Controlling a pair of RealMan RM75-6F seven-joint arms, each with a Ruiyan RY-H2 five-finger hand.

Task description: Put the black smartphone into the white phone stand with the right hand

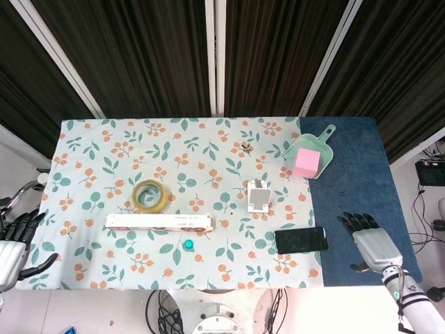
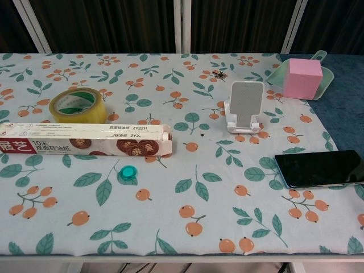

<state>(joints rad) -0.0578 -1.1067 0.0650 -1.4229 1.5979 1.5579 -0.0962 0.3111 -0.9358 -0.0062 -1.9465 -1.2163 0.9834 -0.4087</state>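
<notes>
1. Dark slatted curtains back a table [image 1: 348,202] laid with a floral cloth on one side and bare blue on the other; the black smartphone [image 1: 301,240] lies flat at the cloth's edge, near the fingertips of the right hand [image 1: 372,245], apart from them.
2. That hand hovers with fingers spread, holding nothing. The left hand [image 1: 12,243] hangs off the far side, fingers apart and empty too.
3. A flat phone offers little to grip; the fingers may push it across the cloth instead of lifting it.
4. The white phone stand [image 1: 259,195] sits beyond the phone from the fingertips. It looks light, so a careless placement could tip or shove it.
5. A pink cube [image 1: 305,162] in a green scoop [image 1: 323,142] lies beyond the fingers and could be brushed on a wide swing.
</notes>
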